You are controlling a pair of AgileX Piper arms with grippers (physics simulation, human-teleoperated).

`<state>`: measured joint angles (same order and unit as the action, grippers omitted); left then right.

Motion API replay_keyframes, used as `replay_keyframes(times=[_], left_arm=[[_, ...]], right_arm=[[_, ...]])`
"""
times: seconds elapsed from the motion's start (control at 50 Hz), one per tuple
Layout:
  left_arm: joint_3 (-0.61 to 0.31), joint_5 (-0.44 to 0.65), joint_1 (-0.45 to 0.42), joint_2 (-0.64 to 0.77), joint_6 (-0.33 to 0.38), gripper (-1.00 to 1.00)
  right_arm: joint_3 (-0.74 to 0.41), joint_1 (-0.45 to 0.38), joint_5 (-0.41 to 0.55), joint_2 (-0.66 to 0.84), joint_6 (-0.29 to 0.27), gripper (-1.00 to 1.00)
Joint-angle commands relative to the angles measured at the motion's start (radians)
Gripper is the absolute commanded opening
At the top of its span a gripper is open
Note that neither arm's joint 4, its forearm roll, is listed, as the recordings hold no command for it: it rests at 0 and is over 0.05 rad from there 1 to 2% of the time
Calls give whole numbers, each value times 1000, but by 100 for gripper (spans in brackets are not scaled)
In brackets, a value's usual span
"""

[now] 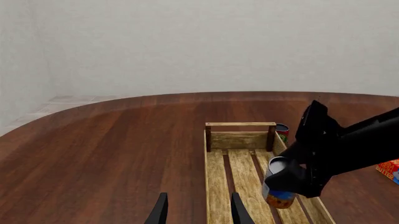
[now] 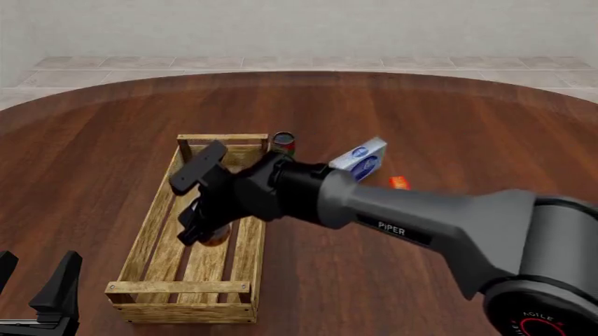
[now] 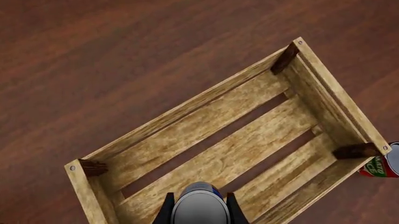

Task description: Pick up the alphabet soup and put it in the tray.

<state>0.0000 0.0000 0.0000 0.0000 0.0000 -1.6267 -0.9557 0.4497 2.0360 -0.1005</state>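
Clearly the carrying is nearly done and the placing is in hand. The right gripper has its jaws closed around the alphabet soup, one finger on either side of the can's pale top, and it holds the can inside the outline of the tray, over the slats in the middle stretch. From the left wrist view the can hangs a little tilted, its orange band lowest and close to the slat floor; whether it already touches the wood I cannot tell, as the arm's dark body covers much of it in the front view.

The left gripper sits off at the near left corner of the table, jaws spread wide and holding nothing, well clear of the work.

Just outside the tray's far end stands a small red-and-green can, and beyond it, to the right, a blue-and-white box and a small orange packet.

What comes next, to my eye, is a short lowering until the base rests square on a slat rather than over a gap, then opening the jaws and lifting straight up so the fingers do not tip the can.
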Motion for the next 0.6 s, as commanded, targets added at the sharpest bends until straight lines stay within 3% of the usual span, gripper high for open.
replay_keyframes(times=[0.02,0.6], left_arm=[[0,0,0,0,0,100],[0,0,0,0,0,100]], right_arm=[[7,-5,-18,7,30,-100],[26,-16,-49,35,54,-100]])
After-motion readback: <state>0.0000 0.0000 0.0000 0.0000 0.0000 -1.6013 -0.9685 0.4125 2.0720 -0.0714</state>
